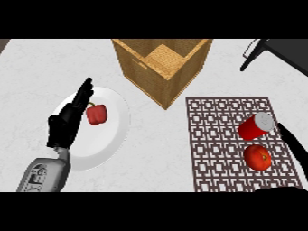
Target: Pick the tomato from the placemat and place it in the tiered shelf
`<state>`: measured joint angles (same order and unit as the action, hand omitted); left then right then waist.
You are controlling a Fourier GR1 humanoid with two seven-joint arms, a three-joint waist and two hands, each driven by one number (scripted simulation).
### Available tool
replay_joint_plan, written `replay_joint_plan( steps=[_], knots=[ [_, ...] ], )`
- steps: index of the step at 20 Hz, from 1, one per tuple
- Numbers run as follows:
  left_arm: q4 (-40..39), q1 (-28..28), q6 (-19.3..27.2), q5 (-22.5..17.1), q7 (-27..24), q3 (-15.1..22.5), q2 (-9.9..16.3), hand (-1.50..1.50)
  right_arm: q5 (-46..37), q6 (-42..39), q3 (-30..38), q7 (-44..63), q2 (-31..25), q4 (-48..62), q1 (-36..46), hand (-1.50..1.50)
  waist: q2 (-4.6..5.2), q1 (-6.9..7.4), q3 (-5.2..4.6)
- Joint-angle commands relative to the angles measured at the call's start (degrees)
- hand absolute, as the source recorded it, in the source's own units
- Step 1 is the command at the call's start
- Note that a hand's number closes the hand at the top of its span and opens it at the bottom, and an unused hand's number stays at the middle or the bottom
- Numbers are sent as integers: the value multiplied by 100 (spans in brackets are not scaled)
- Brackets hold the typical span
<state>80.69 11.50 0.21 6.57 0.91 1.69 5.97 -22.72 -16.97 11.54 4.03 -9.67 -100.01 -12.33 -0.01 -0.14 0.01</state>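
Still at the reach: right hand [301,151] with straight, unclenched fingers just beside the tomato [258,157] on the placemat [209,135], left hand [68,119] resting open over the plate [113,131]; next, probably closing round it, then lifting toward the dark tiered shelf [161,67].

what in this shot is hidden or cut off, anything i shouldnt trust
Head view only:
- Right hand: cut off by the right and lower edges; only dark fingers beside the tomato show, so their curl is unclear.
- Tiered shelf: seen from steeply above, its levels cannot be told apart.
- That same dark shelf, at the upper right: cut off by the edge.
- Plate: its left part is covered by the left hand.
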Motion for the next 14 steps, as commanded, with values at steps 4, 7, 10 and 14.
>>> replay_joint_plan(
  steps=[4,7,10,14],
  knots=[
    [113,-199,14,135,14,54,-150,0,-327,182,-11,-471,-9,754,340,-150,0,11,0],
    [467,-143,26,119,286,0,-142,0,-359,94,-90,-574,46,412,-204,-150,-2,-3,-1],
    [267,-103,24,225,157,180,-266,0,-823,163,-441,-537,-41,867,333,150,2,12,0],
    [431,-470,-69,207,-77,96,-157,0,-1150,599,-520,-812,91,786,292,150,-2,20,0]
  ],
)
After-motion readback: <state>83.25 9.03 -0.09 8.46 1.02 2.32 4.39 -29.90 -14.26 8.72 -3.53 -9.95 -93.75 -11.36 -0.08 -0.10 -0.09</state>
